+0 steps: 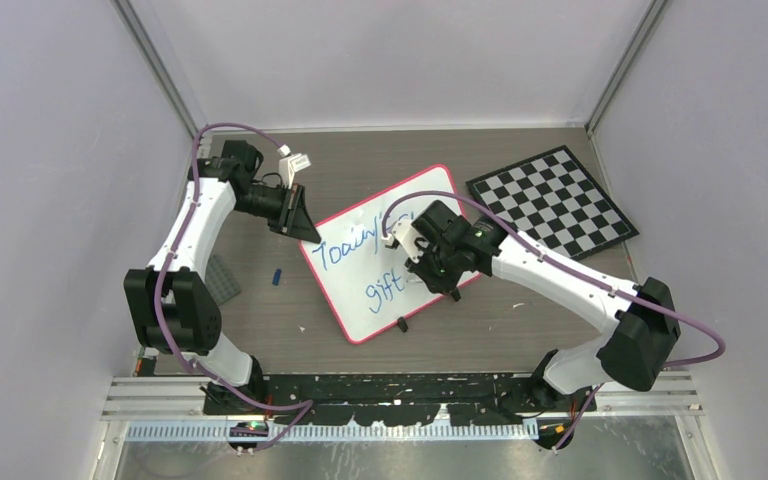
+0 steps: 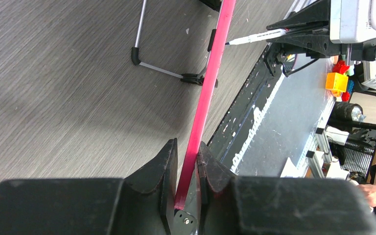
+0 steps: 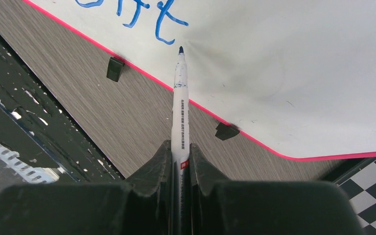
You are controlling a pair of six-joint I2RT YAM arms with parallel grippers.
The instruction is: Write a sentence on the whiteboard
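The whiteboard (image 1: 360, 280), white with a pink-red frame, stands tilted mid-table with blue writing on it. My left gripper (image 1: 298, 222) is shut on its upper left edge; in the left wrist view the pink frame (image 2: 203, 105) runs between the jaws of that gripper (image 2: 187, 164). My right gripper (image 1: 430, 262) is shut on a white marker (image 3: 180, 98). The marker's dark tip sits at the board's face (image 3: 284, 68), just right of the blue word "gift" (image 3: 142, 14). The marker also shows in the left wrist view (image 2: 257, 36).
A black-and-white checkerboard (image 1: 550, 200) lies at the back right. A grey plate (image 1: 222, 280) and a small blue cap (image 1: 277, 275) lie left of the board. Two black clip feet (image 3: 115, 68) hold the board's lower edge. A black rail (image 1: 400, 390) runs along the near edge.
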